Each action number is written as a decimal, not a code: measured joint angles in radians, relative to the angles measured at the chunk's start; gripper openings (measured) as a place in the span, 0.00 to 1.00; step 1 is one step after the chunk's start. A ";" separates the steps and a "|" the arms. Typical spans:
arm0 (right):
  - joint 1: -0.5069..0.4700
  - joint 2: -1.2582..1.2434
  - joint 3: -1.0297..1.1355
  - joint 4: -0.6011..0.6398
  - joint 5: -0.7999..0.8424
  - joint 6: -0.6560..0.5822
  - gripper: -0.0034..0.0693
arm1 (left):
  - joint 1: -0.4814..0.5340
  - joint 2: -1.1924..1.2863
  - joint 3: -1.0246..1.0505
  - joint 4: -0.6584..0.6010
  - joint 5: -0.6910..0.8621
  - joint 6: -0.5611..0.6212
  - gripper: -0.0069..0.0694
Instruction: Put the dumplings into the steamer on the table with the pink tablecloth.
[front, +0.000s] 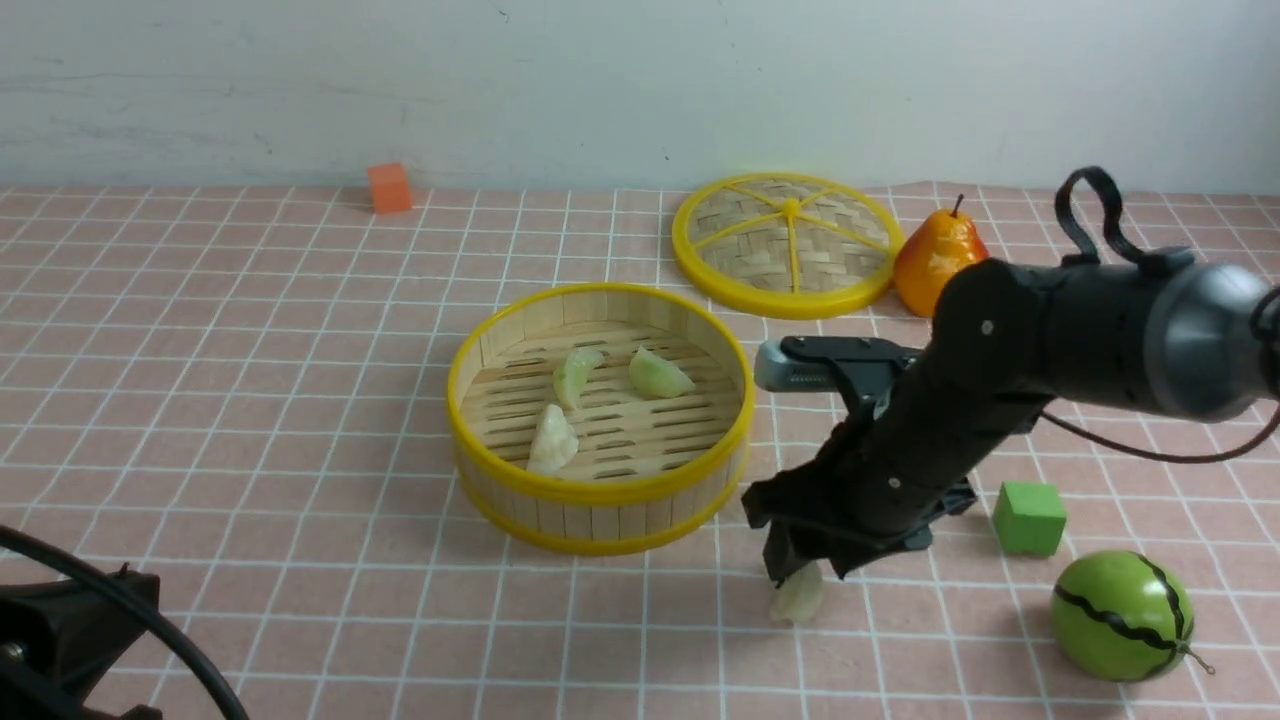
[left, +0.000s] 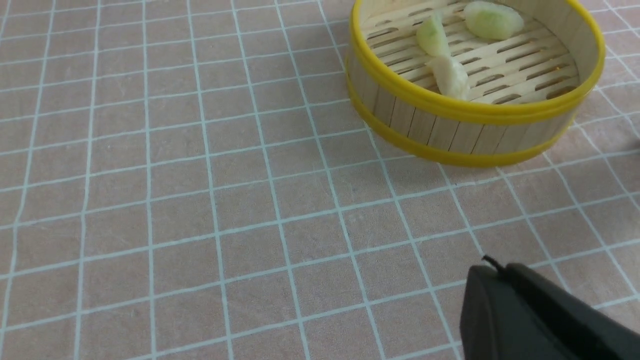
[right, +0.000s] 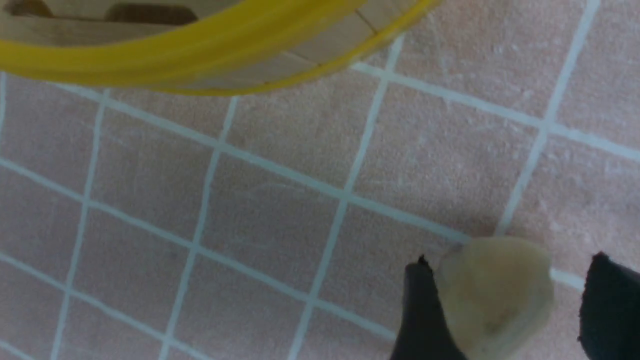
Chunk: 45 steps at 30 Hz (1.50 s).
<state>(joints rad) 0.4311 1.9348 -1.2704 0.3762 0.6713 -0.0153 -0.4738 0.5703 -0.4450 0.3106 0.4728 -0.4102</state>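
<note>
From the front: shows three dumplings (front: 576, 375) already lying on the slatted floor of the steamer (front: 600, 492), which stands on the pink tablecloth (front: 250, 400). Leaves one to go, the fourth dumpling (front: 797, 597), down on the cloth just off the steamer's near right side and outside the basket. Looks about three-quarters done, with a grasp, a lift over the rim and a release to come. Finds the right gripper (front: 800, 578) poised low over that last piece, fingertips to either side. Too dark here to judge the gap.

From the left wrist: confirms the three pieces inside the steamer (left: 475, 135). Catches only one dark finger of the left gripper (left: 525, 310) at the picture's edge, well apart from the basket and touching nothing visible. Cannot tell whether parted or closed.

From the right wrist: gives the clearest look at the jaws. Parted wider than the fourth dumpling (right: 495, 295) and straddling it. Puts one finger (right: 425, 320) against its side, or very nearly, and the other (right: 610, 305) standing off with a strip of cloth showing between. Not clamped yet, by the look — gripping nothing. Has the steamer's yellow rim (right: 200, 55) near.
</note>
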 joint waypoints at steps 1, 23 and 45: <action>0.006 0.015 0.001 0.000 -0.007 -0.009 0.59 | 0.000 0.000 0.000 0.000 0.000 0.000 0.10; 0.069 -0.001 -0.410 0.027 0.137 -0.239 0.33 | 0.000 0.000 0.000 0.000 -0.015 0.000 0.11; 0.070 -0.088 -0.506 -0.159 0.192 -0.287 0.78 | 0.000 0.000 0.000 0.055 -0.018 0.000 0.13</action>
<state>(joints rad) 0.5010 1.8473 -1.7759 0.2170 0.8633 -0.3022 -0.4738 0.5703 -0.4450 0.3658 0.4544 -0.4102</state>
